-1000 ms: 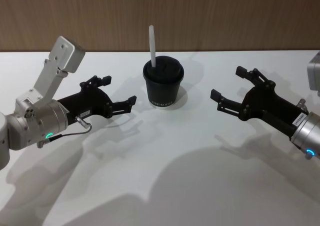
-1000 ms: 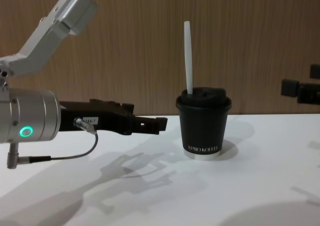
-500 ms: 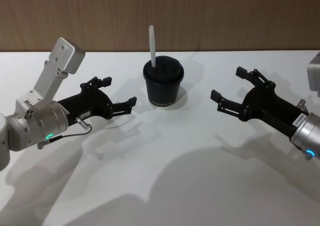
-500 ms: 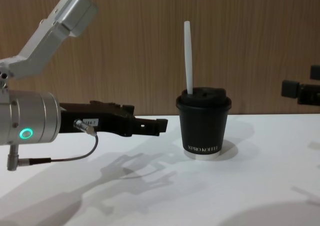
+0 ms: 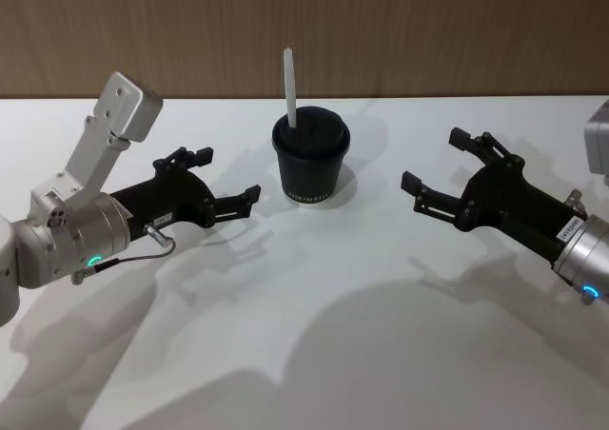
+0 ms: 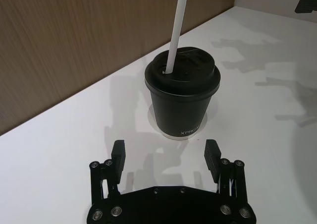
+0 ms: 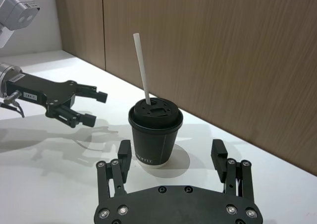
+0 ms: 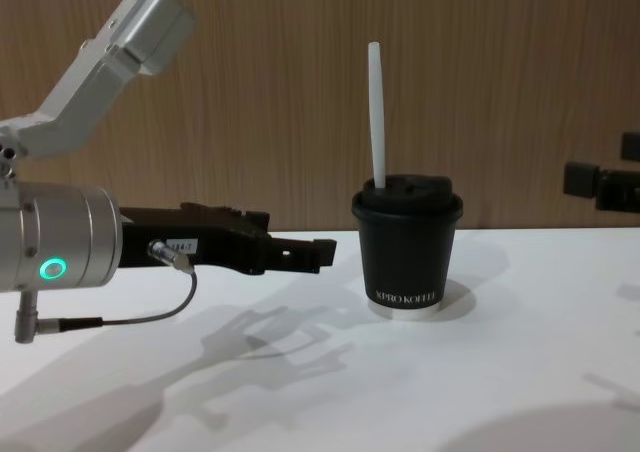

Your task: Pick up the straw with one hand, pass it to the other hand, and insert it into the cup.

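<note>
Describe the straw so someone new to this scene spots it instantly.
Start at the white table in front of the wood-panelled wall. Near its far edge, midway between the open left tool and the open right tool, stands a small black lidded cup. The straw is the thin white stick rising from its lid, leaning slightly, the only white upright thing there.

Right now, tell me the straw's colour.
White; the straw shows best in the chest view, against the wood wall.

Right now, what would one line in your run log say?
white straw: standing in lidded black paper cup | left end effector: open, empty, left of cup | right end effector: open, empty, right of cup
</note>
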